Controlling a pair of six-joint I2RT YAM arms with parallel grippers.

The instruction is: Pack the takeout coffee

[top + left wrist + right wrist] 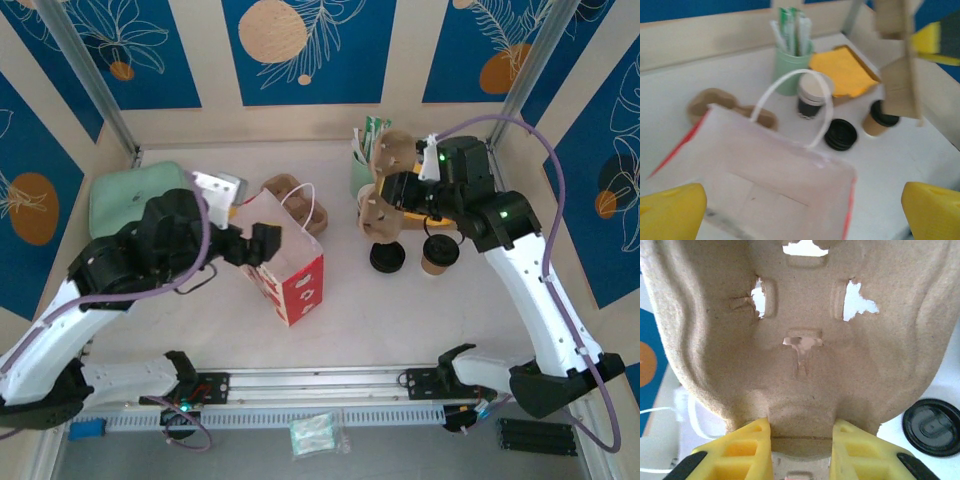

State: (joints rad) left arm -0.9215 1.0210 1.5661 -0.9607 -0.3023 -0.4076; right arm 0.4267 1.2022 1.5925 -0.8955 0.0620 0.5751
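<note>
We find the bag standing left of centre on the table, mouth upward. Just behind it lies a cup carrier; whether the two touch we cannot tell. Right of the bag, well apart, sits the loose lid, and just right of that the takeout coffee, upright. Behind the lid stands a lidless cup. Behind that cup is a holder of sachets, with a flat tray to its right. A second carrier hangs above this group, its edge between the fingers of the right gripper. The left gripper hangs open above the bag, clear of it.
</note>
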